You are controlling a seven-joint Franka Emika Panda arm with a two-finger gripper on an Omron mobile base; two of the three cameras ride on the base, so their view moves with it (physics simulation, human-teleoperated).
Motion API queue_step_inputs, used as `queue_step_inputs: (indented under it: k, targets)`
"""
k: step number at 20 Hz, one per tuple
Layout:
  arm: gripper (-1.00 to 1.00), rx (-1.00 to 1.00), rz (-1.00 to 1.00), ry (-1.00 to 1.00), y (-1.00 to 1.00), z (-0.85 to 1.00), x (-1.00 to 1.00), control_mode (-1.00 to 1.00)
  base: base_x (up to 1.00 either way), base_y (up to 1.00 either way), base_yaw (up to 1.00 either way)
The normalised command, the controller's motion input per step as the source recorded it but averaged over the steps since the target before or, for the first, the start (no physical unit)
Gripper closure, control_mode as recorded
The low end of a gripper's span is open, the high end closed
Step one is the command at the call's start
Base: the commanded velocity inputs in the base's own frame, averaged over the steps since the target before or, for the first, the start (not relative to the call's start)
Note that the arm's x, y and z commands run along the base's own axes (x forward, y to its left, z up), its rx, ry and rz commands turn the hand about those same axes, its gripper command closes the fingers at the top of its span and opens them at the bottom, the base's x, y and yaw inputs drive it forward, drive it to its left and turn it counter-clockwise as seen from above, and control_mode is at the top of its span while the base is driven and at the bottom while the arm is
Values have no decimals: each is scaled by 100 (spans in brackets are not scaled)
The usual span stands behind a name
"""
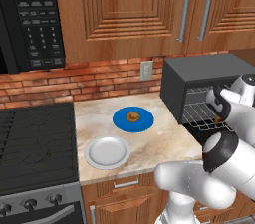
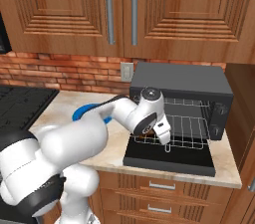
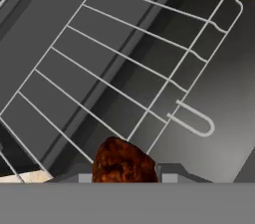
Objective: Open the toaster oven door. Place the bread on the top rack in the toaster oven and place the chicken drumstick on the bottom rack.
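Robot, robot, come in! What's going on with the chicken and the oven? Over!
Tool shut on chicken drumstick, over the bottom rack. Toaster oven door open, lying flat. Bread on the blue plate. Nothing blocking.

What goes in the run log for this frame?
toaster oven door: open | chicken drumstick: in end effector, over bottom rack | bread: on blue plate
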Motion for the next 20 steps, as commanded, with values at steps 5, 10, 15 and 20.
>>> queue_step_inputs:
  k: [5, 10, 15, 20]
  targets:
    - [100, 0, 1, 0, -24, -11, 24, -100, 0, 0, 0]
    - [100, 0, 2, 0, -25, -10, 23, -100, 0, 0, 0]
    - [100, 0, 0, 0, -16, -6, 30, -100, 0, 0, 0]
    - [100, 0, 0, 1, -12, -20, 23, -100, 0, 0, 0]
